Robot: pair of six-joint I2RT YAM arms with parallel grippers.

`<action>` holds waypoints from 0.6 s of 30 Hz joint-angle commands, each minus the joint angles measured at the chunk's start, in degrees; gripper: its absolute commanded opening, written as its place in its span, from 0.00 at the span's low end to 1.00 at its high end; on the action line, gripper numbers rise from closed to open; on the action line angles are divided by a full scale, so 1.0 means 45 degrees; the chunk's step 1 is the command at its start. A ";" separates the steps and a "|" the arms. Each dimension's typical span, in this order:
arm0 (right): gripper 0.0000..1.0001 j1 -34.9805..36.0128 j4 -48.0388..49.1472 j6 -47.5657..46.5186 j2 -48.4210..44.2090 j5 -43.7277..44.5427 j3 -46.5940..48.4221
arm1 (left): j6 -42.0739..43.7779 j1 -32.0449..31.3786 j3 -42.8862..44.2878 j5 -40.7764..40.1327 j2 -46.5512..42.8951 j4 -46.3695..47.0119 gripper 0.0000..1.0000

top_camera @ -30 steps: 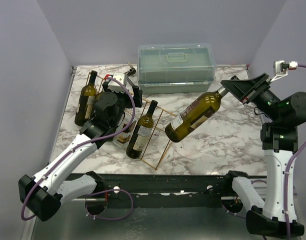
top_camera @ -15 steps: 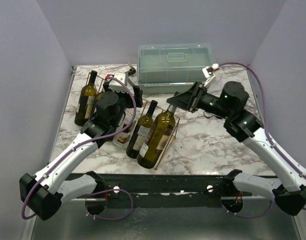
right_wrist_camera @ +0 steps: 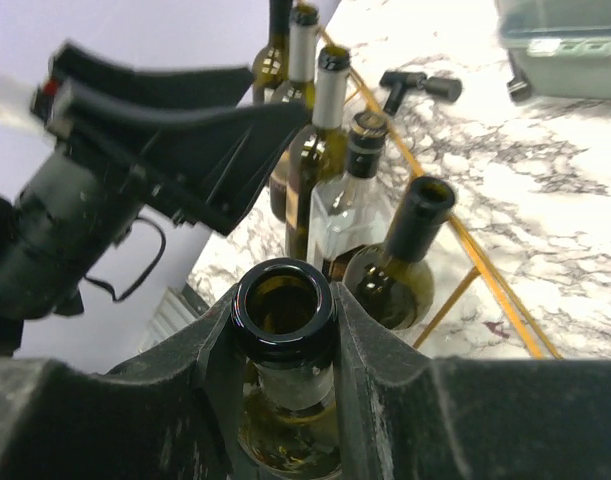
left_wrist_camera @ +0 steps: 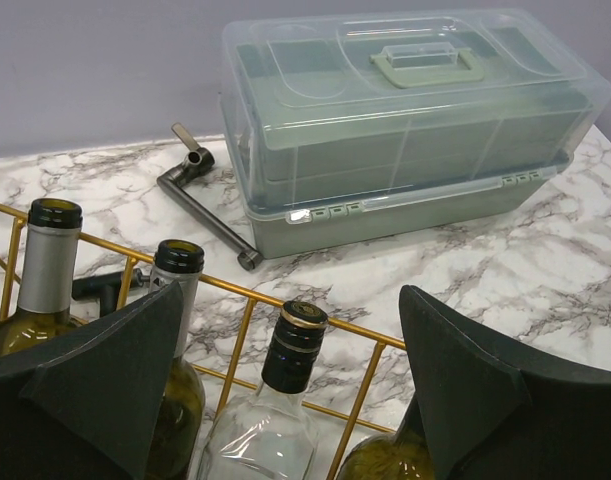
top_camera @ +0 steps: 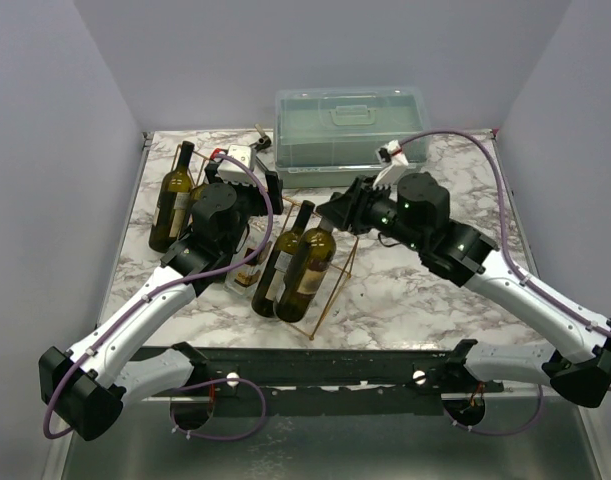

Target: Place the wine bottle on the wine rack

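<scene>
Right gripper (top_camera: 335, 212) tight around wine bottle (top_camera: 307, 270) neck at wine rack (top_camera: 334, 290); left gripper (left_wrist_camera: 290, 300) spread.

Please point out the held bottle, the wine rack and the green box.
held bottle (right_wrist_camera: 285, 355), right wrist view, near edge of lip
wine rack (left_wrist_camera: 365, 336), left wrist view, top gold bar
green box (top_camera: 351, 110), top view, lid

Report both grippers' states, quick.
Left gripper: open, holding nothing.
Right gripper: shut on the neck of the dark green glass wine bottle.
</scene>
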 commanded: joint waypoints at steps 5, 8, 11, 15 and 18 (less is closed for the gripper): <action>0.01 0.2790 0.0386 -0.0739 0.0420 0.4227 0.0430 | 0.0118 0.0059 0.0135 -0.0267 -0.0100 -0.0094 0.90; 0.01 0.3397 0.0329 -0.0730 0.0527 0.4894 0.0121 | 0.0128 0.0080 0.0153 -0.0281 -0.0123 -0.0094 0.90; 0.01 0.3787 0.0403 -0.0810 0.0586 0.5337 -0.0259 | 0.0159 0.0078 0.0125 -0.0249 -0.0134 -0.0092 0.90; 0.01 0.3895 0.0592 -0.0918 0.0658 0.5672 -0.0547 | 0.0175 0.0078 0.0155 -0.0291 -0.0174 -0.0089 0.90; 0.00 0.3900 0.0966 -0.0762 0.0663 0.5756 -0.0896 | 0.0154 0.0079 0.0097 -0.0269 -0.0270 -0.0090 0.90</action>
